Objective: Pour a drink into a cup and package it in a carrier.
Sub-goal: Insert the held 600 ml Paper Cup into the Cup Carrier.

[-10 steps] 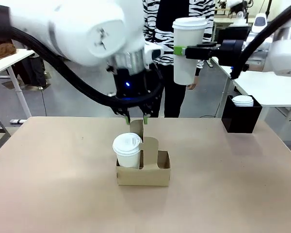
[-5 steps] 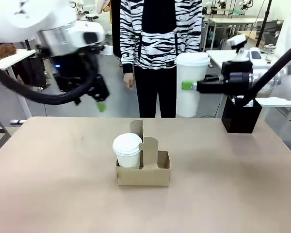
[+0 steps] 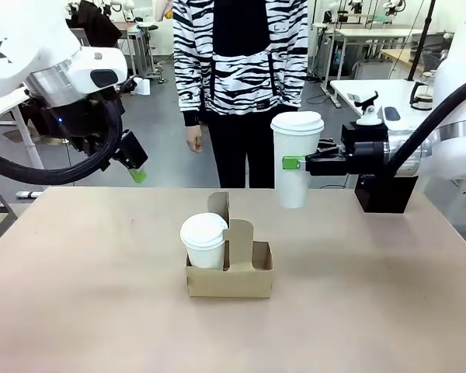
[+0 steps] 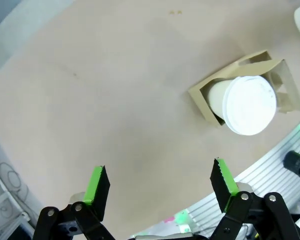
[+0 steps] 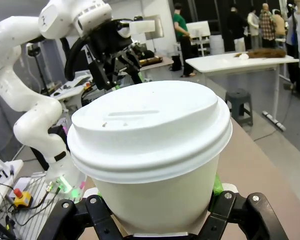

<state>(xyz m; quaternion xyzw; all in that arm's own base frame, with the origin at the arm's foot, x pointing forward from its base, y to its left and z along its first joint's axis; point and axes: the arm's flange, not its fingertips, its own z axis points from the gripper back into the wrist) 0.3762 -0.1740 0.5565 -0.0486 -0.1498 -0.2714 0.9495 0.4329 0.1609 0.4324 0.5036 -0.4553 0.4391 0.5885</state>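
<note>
A brown cardboard carrier (image 3: 248, 280) stands mid-table with its handle tab upright. One lidded white cup (image 3: 203, 241) sits in its left slot; from above it shows as cup (image 4: 245, 103) in carrier (image 4: 202, 93). My right gripper (image 3: 293, 163) is shut on a second lidded white cup (image 3: 294, 159), held upright in the air to the carrier's upper right; that cup (image 5: 150, 150) looms close in the right wrist view. My left gripper (image 3: 137, 165) hangs open and bare above the table's far left, its fingers (image 4: 99, 184) wide apart. No jar or dark drink is in view.
A person in a zebra-striped top (image 3: 241, 54) stands at the far side, arms down. A black box (image 3: 385, 190) sits at the table's far right edge behind my right arm. White tables stand in the background.
My left arm has pulled away from above the carrier to the far left. My right gripper has brought its cup down and a little left, closer to the carrier.
</note>
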